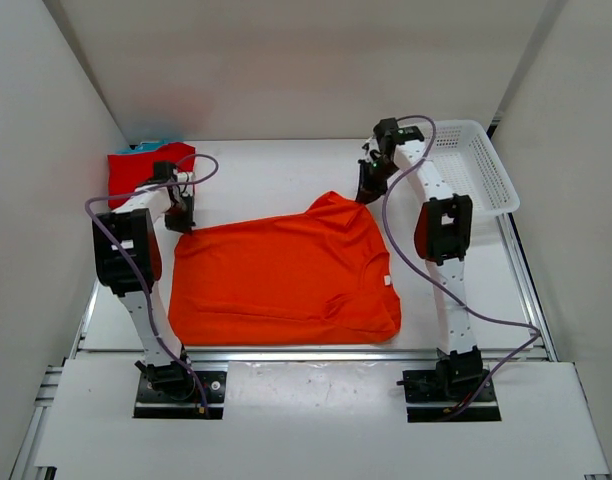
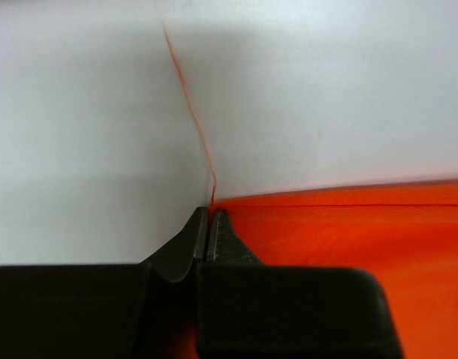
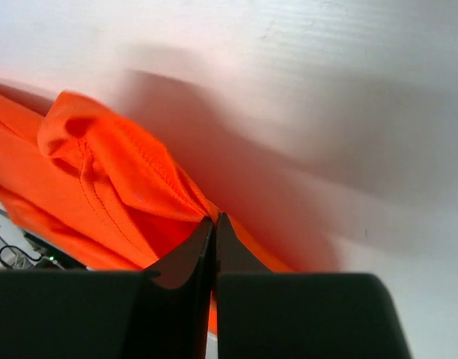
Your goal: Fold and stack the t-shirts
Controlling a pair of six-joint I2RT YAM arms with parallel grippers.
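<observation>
The orange t-shirt (image 1: 286, 275) lies spread on the white table, partly folded over itself. My left gripper (image 1: 181, 222) is shut on its far left corner; in the left wrist view the jaws (image 2: 210, 215) meet at the hem corner of the shirt (image 2: 349, 232), and a loose orange thread (image 2: 191, 105) runs away from them. My right gripper (image 1: 367, 194) is shut on the far right corner, where the cloth (image 3: 109, 172) bunches up at the closed tips (image 3: 214, 220). A folded red t-shirt (image 1: 141, 172) lies at the back left on a teal-blue one (image 1: 151, 146), of which only an edge shows.
A white mesh basket (image 1: 481, 170) stands at the back right, just beyond the right arm. White walls close in the table on the left, back and right. The metal rail of the table's front edge (image 1: 306, 352) runs below the shirt.
</observation>
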